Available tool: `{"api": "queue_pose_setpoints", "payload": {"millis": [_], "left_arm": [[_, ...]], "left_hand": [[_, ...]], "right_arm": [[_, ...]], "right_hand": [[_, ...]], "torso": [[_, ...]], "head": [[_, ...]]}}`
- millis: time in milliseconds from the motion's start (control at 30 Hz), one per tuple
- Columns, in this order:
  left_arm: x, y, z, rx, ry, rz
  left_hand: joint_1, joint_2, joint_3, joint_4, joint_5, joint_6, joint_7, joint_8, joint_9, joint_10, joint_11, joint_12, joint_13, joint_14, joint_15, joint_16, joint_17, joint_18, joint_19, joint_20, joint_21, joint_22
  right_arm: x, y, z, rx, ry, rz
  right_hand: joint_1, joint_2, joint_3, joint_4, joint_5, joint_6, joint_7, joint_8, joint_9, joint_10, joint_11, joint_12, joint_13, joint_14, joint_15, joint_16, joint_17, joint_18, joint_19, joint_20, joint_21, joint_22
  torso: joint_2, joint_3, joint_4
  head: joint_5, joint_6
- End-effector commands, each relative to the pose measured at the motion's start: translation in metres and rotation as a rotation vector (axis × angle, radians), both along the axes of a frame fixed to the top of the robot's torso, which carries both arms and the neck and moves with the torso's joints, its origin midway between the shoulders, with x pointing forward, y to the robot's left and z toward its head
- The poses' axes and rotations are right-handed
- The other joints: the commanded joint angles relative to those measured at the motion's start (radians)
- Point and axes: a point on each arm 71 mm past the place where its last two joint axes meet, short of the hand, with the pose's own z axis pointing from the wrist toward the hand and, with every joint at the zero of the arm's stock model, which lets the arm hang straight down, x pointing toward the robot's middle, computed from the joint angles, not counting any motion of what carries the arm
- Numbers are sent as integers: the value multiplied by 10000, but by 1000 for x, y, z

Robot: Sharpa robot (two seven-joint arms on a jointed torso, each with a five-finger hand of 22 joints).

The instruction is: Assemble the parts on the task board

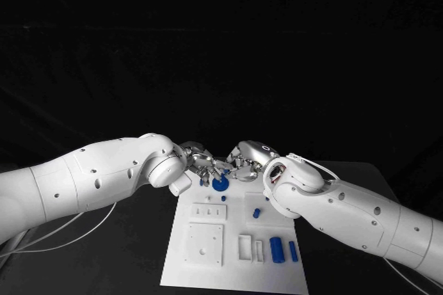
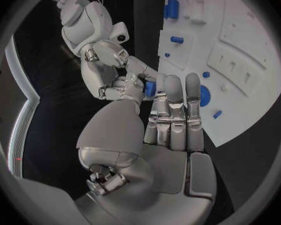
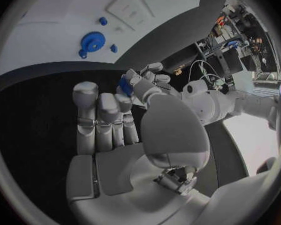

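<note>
Meeting above the far end of the task board (image 1: 235, 256), the left hand (image 1: 198, 162) and the right hand (image 1: 246, 167) are almost touching each other, fingertips together, with a small blue part (image 2: 150, 88) caught between them. From the left wrist view that part sits at the tips of the right hand's fingers (image 2: 133, 80), right against the left hand's own fingers (image 2: 175, 92); from the right wrist view the same blue piece shows at the left hand's fingertips (image 3: 137, 82), beside the right hand's extended fingers (image 3: 106, 107). Which hand truly has the grip I cannot tell (both appear to be touching it, and the fingers crowd the spot). The left hand's fingers are held fairly straight and close together; the right hand's fingers are likewise extended side by side, with the thumb swung in front. The white board lies lengthwise on the black table (image 1: 369, 180), reaching from the hands toward the robot. On it, just below the hands, lies a round blue gear (image 1: 219, 183). A small blue peg (image 1: 257, 212) lies farther along, near the right forearm, and two longer blue pieces (image 1: 277, 249) lie side by side toward the near end, next to raised white blocks with slots.
</note>
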Motion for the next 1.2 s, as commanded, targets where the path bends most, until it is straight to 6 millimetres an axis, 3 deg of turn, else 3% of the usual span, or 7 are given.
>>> {"api": "queue_pose_setpoints", "payload": {"millis": [33,300,567,633,767,933,1200], "left_arm": [[-2,-6,1,24,32,-375],[-2,-7,1,54,6,-418],[-1,-6,2,-26,-119,-309],[-1,-5,2,-54,-166,-256],[0,-4,3,-108,-268,-147],[0,-4,3,-117,-326,-110],[1,-5,3,-63,-482,12]], "left_hand": [[-7,121,-12,-77,-13,86,4,-22,4,364,-34,-39,-11,2,-24,-7,1,-10,51,-27,-34,18],[43,284,-2,-162,-4,156,-28,-26,11,369,-50,-24,-8,7,-37,30,16,-13,55,-39,-24,50],[277,938,268,-331,24,691,-258,50,291,400,-118,0,-11,27,-82,67,31,-32,64,-78,-6,86],[314,1060,376,-443,628,830,-328,51,541,418,-139,39,-5,47,-111,115,58,-48,76,-108,14,108],[209,1328,940,-1197,1273,954,-470,55,2512,441,-229,497,106,29,-218,500,273,-118,36,-226,179,297],[5,1326,1243,-1570,1736,924,-523,22,3715,451,-260,755,190,25,-270,727,335,-123,-1,-272,295,426],[-243,1093,1499,-1871,2330,1215,-651,-7,4718,492,-359,1413,371,139,-387,1104,523,-166,47,-385,447,568]], "right_arm": [[-1,3,0,-64,-48,85],[-2,5,0,-110,19,172],[-1,4,-2,-229,130,162],[-1,3,-3,-256,153,159],[-1,3,-4,-286,182,154],[0,3,-5,-290,207,154],[0,3,-6,-239,225,142]], "right_hand": [[66,39,-5,51,75,245,-57,25,13,8,-51,-24,1,46,-22,18,15,-129,162,-78,-24,789],[70,31,-6,58,130,255,-57,27,16,19,-51,-11,13,49,-23,23,24,-132,169,-79,-12,794],[75,29,-12,58,139,261,-59,26,17,22,-53,-3,22,48,-23,23,29,-136,170,-79,-18,794],[75,29,-12,58,139,261,-59,26,17,22,-53,-3,22,48,-23,23,29,-136,170,-79,-18,794],[75,29,-12,58,139,261,-59,26,17,22,-53,-3,22,48,-23,23,29,-136,170,-79,-18,794],[75,29,-12,58,139,261,-59,26,17,22,-53,-3,22,48,-23,23,29,-136,170,-79,-18,794],[68,19,-44,62,141,251,-60,23,13,-6,-52,-42,3,40,-22,-15,7,-136,160,-81,-71,785]], "torso": [[-3,2,1],[1,1,-1],[1,5,-3],[-2,1,-2],[-2,3,3],[0,7,0],[3,5,-4]], "head": [[5,-6],[0,-17],[7,-49],[-8,-65],[-15,-83],[-8,-112],[2,-147]]}}
